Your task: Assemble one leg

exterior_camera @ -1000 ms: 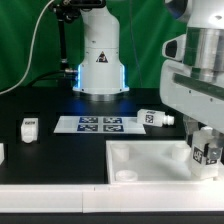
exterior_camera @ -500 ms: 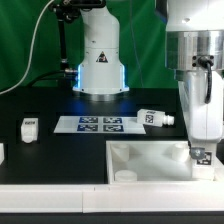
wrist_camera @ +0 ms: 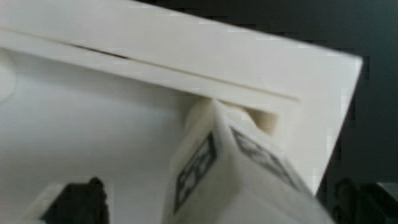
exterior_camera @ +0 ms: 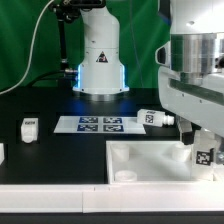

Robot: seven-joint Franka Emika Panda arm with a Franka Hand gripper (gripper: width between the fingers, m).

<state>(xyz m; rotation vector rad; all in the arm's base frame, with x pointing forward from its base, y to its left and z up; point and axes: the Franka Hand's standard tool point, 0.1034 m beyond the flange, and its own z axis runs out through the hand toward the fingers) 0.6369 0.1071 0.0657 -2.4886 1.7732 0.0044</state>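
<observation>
One leg (exterior_camera: 207, 153) stood in the tray (exterior_camera: 140, 160) corner, and the gripper (exterior_camera: 205, 140), apparently open around it, could jam it if tilted.

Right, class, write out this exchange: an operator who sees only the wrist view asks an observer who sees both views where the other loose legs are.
Operator: Are there legs outside my picture?
Observer: Yes. A small white plastic squarish leg lies on its side on the table, at the exterior view's right of the thin flat white marker board.
Operator: Any more?
Observer: A second white tagged leg sits on the table at the exterior view's left of that board, apart from it.
</observation>
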